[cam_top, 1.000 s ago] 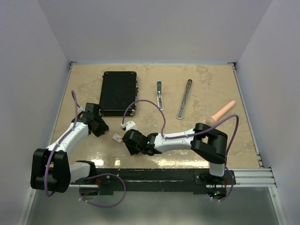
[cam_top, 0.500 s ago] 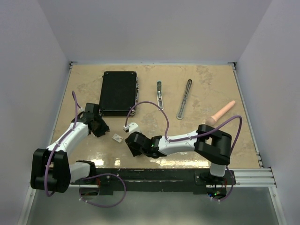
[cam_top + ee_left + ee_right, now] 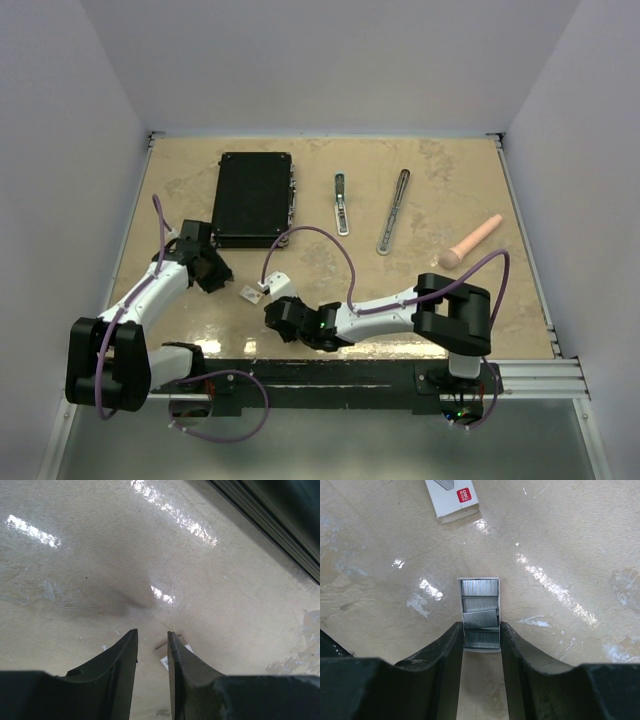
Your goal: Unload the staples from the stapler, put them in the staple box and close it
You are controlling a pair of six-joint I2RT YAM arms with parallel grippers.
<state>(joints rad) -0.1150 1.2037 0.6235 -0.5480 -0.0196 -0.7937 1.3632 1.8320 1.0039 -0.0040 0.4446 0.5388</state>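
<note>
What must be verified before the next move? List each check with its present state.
1. Staples between the right hand's fingers: ok, their white tray sits in the gap.
2. Right hand's grip firm: cannot tell; the fingers meet the tray's sides, no more shows.
3. Left hand empty: ok, a narrow gap with nothing in it.
4. White box with the red mark clear of the right hand: ok, it lies apart, ahead of the tray.
5. Stapler emptied: cannot tell, its two bars are too small in the top view.
</note>
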